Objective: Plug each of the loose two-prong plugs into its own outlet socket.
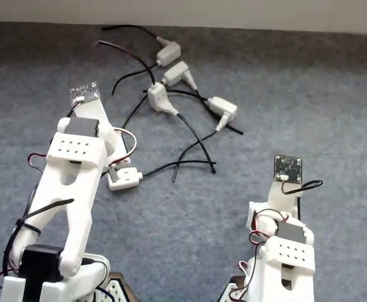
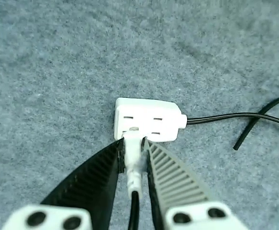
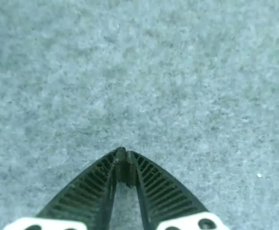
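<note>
While the left gripper [image 2: 133, 143] has its jaws clamped narrow on a white two-prong plug [image 2: 132, 160], that plug's nose meets the near side of the white outlet block [image 2: 149, 120], so the step in hand looks like seating this one pair. Whether the prongs are fully home cannot be told. The next move likely calls for a straight push into the block, with the block kept from sliding on the grey carpet [image 2: 58, 57]. Well apart from the block, the right gripper [image 3: 125, 158] rests with jaws closed on nothing. Beyond the block lie four more white outlet blocks [image 1: 158, 97], each seemingly already paired with a plug
</note>
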You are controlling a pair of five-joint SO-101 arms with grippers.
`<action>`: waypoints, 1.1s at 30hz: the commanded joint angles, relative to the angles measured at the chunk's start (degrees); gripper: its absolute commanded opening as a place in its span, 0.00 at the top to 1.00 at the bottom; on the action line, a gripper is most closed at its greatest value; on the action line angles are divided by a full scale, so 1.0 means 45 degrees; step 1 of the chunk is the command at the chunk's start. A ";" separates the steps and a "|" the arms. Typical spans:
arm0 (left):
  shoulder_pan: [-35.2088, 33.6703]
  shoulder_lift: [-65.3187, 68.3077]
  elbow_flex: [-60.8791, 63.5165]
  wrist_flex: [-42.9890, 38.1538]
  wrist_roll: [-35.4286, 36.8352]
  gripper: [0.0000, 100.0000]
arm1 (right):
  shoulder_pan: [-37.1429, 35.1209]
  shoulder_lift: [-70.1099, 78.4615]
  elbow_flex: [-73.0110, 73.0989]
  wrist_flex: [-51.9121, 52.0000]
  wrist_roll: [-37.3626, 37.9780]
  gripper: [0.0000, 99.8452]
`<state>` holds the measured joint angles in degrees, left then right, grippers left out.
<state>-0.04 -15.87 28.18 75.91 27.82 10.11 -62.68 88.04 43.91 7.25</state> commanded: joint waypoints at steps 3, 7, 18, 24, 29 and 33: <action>-0.0088 -0.0088 -0.0459 0.0195 -0.0195 0.99 | -0.0147 -0.0127 -0.0029 -0.0225 -0.0156 0.99; -0.0127 -0.0049 -0.0400 0.0195 -0.0762 0.99 | -0.0147 -0.0127 -0.0029 -0.0225 -0.0156 0.99; -0.0440 -0.0049 -0.0283 0.0176 -0.1485 0.99 | -0.0147 -0.0127 -0.0029 -0.0225 -0.0156 0.99; -0.0420 -0.0049 0.0049 -0.0391 -0.1504 0.99 | -0.0147 -0.0127 -0.0029 -0.0225 -0.0156 0.99; -0.0420 -0.0049 0.0928 -0.1368 -0.1817 0.99 | -0.0147 -0.0127 -0.0029 -0.0225 -0.0156 0.99; -0.0479 -0.0049 0.1104 -0.1719 -0.2129 0.99 | -0.0147 -0.0127 -0.0029 -0.0225 -0.0156 0.99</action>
<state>-1.71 -15.87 33.36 69.76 18.86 10.11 -62.68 88.04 43.91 7.25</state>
